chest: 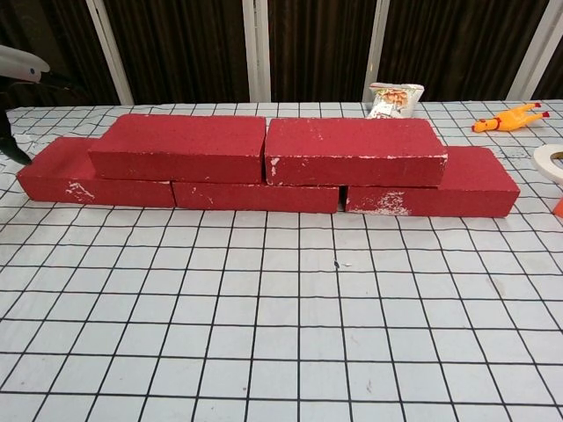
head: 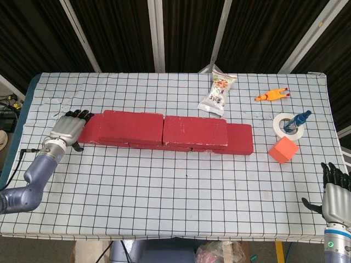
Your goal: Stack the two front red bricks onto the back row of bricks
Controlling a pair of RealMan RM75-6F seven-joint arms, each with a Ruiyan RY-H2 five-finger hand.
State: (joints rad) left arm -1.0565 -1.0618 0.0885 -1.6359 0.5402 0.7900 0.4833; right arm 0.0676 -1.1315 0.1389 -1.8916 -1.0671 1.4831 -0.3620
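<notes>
Three red bricks form a bottom row (chest: 255, 195) across the table. Two more red bricks lie on top of it side by side: a left one (head: 130, 127) (chest: 179, 147) and a right one (head: 195, 130) (chest: 354, 151). My left hand (head: 69, 127) hovers just off the row's left end, fingers apart and holding nothing; in the chest view only its edge (chest: 18, 79) shows at the far left. My right hand (head: 335, 189) is at the table's near right corner, fingers spread, empty.
A snack bag (head: 218, 93), a yellow rubber chicken (head: 271, 95), a tape roll with a blue object (head: 290, 124) and an orange cube (head: 283, 150) lie at the back right and right. The checkered table (head: 181, 192) spreads in front of the bricks.
</notes>
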